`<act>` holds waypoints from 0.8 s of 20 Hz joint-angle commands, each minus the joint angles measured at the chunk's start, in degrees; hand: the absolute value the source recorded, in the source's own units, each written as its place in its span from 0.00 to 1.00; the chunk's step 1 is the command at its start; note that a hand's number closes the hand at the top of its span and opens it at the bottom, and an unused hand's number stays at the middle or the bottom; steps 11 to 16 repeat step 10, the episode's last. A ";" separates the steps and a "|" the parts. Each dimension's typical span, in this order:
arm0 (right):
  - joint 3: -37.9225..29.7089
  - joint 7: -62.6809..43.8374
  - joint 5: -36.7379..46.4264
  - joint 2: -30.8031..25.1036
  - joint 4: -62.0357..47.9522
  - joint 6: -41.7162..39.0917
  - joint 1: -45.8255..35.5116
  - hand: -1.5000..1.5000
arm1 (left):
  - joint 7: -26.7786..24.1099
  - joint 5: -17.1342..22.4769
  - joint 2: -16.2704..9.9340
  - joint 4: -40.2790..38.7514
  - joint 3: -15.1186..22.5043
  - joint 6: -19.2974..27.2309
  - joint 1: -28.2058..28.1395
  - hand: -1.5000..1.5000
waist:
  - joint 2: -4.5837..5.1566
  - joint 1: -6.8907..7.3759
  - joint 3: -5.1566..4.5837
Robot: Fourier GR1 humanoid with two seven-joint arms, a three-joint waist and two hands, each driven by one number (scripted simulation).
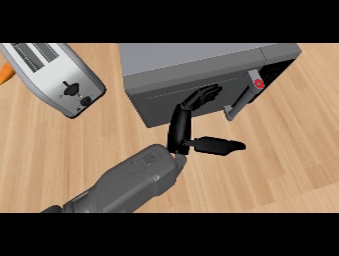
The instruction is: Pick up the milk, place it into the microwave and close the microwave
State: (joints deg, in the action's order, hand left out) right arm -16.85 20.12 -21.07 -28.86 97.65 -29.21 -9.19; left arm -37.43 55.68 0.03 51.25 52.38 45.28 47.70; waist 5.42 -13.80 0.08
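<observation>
Against the microwave [201,65] door [190,97], left hand's [181,125] straight fingers [204,95].

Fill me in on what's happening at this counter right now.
The left hand is stretched out with straight fingers against the door of the grey microwave, which looks nearly or fully shut. No milk is visible, so it may be inside. A silver toaster lies to the left with something orange behind it. Only the fingertips of the right hand are in view.
</observation>
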 commanded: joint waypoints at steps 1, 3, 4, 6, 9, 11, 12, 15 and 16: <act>-0.06 -1.58 -3.68 -0.43 -2.35 -1.72 -1.30 0.00 | 0.42 2.44 -0.03 -5.08 -4.30 1.02 3.55 0.00 | 0.41 -0.77 -0.18; -0.03 -1.88 -4.68 -0.82 -3.72 -2.63 -1.88 0.00 | -0.05 2.75 -0.03 -5.24 -4.39 1.31 4.05 0.00 | 0.44 -0.67 -0.09; -0.05 -2.03 -5.23 -0.38 -4.16 -2.48 -1.81 0.00 | -0.23 3.24 -0.03 -5.18 -4.61 1.74 4.07 0.00 | 0.25 -1.05 -0.08; -0.29 -2.43 -6.22 -1.33 -5.18 -3.39 -2.98 0.00 | -0.82 3.33 -0.03 -5.45 -4.34 1.30 4.12 0.00 | 0.44 -0.81 -0.12; -1.18 -2.77 -7.85 -2.16 -7.25 -4.23 -3.79 0.00 | -1.39 3.83 -0.03 -5.97 -4.34 1.14 4.47 0.00 | 0.38 -0.87 -0.03; -1.34 -2.99 -8.30 -2.53 -7.98 -4.73 -3.80 0.00 | -1.98 4.26 -0.03 -5.84 -4.27 0.99 3.58 0.00 | 0.54 -1.01 -0.07; -1.34 -2.99 -8.30 -2.53 -7.98 -4.73 -3.80 0.00 | -1.98 4.26 -0.03 -5.84 -4.27 0.99 3.58 0.00 | 0.54 -1.01 -0.07; -1.34 -2.99 -8.30 -2.53 -7.98 -4.73 -3.80 0.00 | -1.98 4.26 -0.03 -5.84 -4.27 0.99 3.58 0.00 | 0.54 -1.01 -0.07; -1.34 -2.99 -8.30 -2.53 -7.98 -4.73 -3.80 0.00 | -1.98 4.26 -0.03 -5.84 -4.27 0.99 3.58 0.00 | 0.54 -1.01 -0.07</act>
